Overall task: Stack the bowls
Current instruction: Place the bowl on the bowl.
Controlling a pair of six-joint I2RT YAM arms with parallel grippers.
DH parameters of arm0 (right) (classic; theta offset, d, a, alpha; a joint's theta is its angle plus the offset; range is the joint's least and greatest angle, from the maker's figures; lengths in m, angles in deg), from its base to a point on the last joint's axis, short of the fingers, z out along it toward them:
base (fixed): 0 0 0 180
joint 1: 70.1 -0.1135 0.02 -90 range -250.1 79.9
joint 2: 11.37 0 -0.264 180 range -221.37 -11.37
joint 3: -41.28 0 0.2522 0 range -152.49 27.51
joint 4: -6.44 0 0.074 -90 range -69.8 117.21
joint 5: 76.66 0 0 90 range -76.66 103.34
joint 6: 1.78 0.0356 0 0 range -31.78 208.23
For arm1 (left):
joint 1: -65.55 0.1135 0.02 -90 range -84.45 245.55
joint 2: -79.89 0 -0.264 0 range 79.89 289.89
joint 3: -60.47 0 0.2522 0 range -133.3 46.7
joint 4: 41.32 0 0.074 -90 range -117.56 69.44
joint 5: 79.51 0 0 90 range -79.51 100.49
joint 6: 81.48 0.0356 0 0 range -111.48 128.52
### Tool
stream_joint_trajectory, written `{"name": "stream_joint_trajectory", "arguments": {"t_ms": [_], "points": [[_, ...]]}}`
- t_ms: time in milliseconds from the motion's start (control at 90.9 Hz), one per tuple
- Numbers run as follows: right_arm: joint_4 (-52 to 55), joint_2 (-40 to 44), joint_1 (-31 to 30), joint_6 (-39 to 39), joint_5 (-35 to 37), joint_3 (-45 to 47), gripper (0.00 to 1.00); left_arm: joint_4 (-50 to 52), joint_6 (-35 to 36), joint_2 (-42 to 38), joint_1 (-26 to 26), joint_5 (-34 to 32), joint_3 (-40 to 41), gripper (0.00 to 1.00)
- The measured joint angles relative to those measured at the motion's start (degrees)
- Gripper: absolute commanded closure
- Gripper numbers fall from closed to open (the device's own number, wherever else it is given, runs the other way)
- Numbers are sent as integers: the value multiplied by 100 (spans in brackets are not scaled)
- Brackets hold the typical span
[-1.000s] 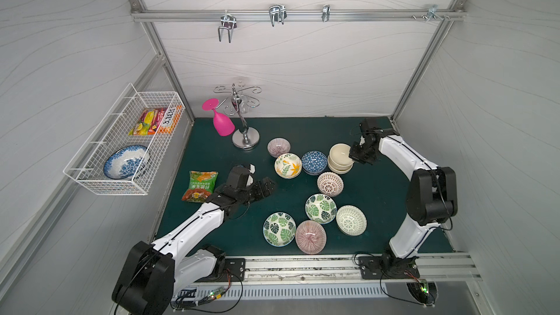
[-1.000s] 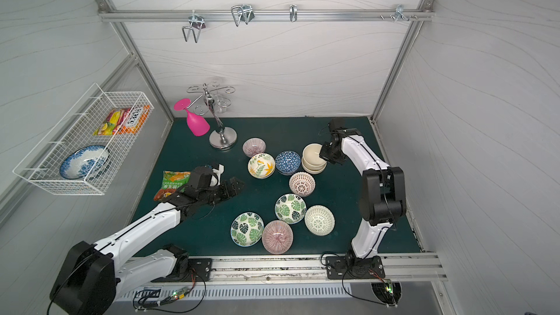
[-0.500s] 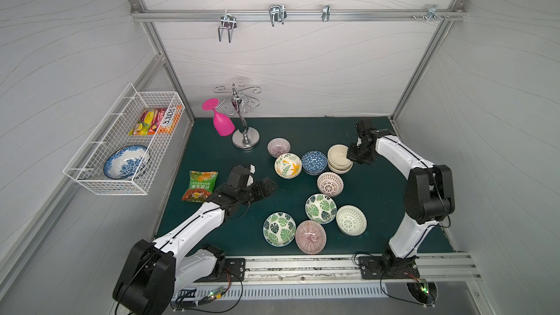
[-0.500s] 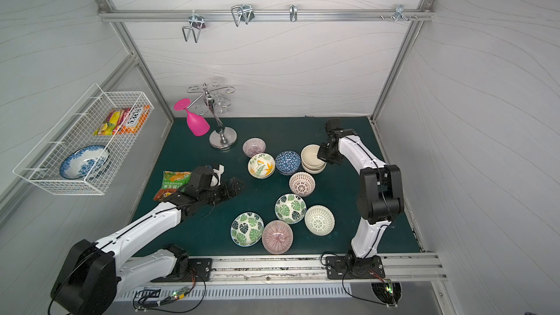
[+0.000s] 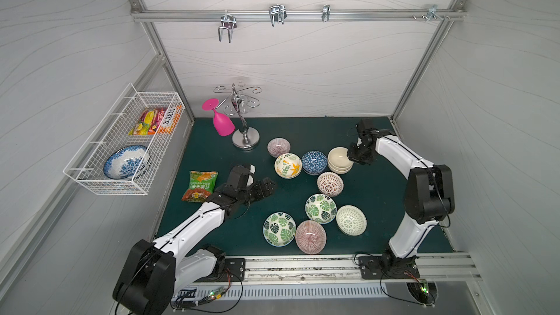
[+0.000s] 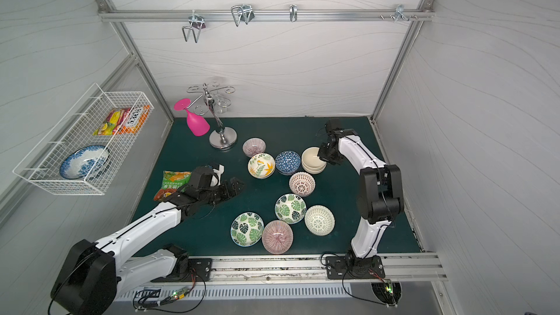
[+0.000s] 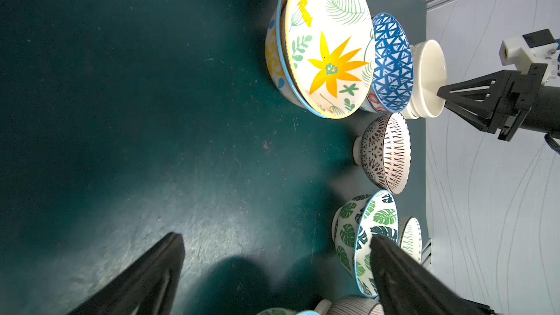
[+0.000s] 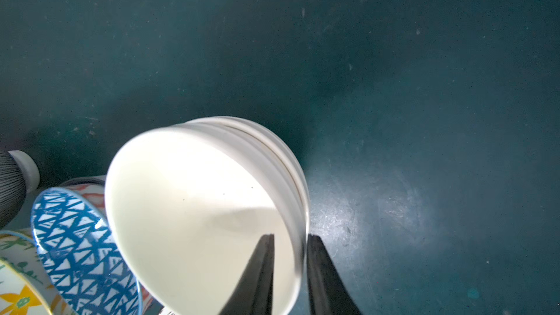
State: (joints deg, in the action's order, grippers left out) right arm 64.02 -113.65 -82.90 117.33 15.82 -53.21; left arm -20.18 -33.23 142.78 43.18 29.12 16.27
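A stack of plain cream bowls (image 5: 340, 159) stands at the back right of the mat. My right gripper (image 8: 289, 237) straddles the top cream bowl's (image 8: 197, 207) rim, one finger inside and one outside, the jaws slightly parted and the inner finger clear of the wall. Beside the stack are blue patterned bowls (image 5: 314, 162), yellow floral bowls (image 5: 288, 165) and a pink striped bowl (image 5: 278, 146). Nearer the front lie a lattice bowl (image 5: 330, 183), two green leaf bowls (image 5: 320, 208), a pink striped bowl (image 5: 310, 236) and a white lattice bowl (image 5: 351, 219). My left gripper (image 5: 268, 187) hovers wide open and empty, left of them.
A pink goblet (image 5: 222, 119) hangs on a chrome rack (image 5: 245, 139) at the back left. A snack packet (image 5: 200, 186) lies by my left arm. The wire basket (image 5: 91, 177) on the left wall holds a blue-and-white dish (image 5: 125, 162) and packets.
My right gripper has shifted slightly left at the cream stack and its jaws have parted from the rim. The left arm has not moved.
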Motion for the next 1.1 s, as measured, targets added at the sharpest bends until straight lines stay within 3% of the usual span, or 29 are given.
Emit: {"name": "stream_joint_trajectory", "arguments": {"t_ms": [352,781,990,1100], "points": [[136,162,0,-2,55,-13,69,0,0,-2,-2,-22,0,0],[166,640,0,-11,72,367,89,2,0,-15,0,-68,0,0],[138,492,2,-15,50,420,91,0,-2,-17,0,-94,0,0],[127,492,2,-15,48,420,87,2,-2,-17,0,-107,0,0]]}}
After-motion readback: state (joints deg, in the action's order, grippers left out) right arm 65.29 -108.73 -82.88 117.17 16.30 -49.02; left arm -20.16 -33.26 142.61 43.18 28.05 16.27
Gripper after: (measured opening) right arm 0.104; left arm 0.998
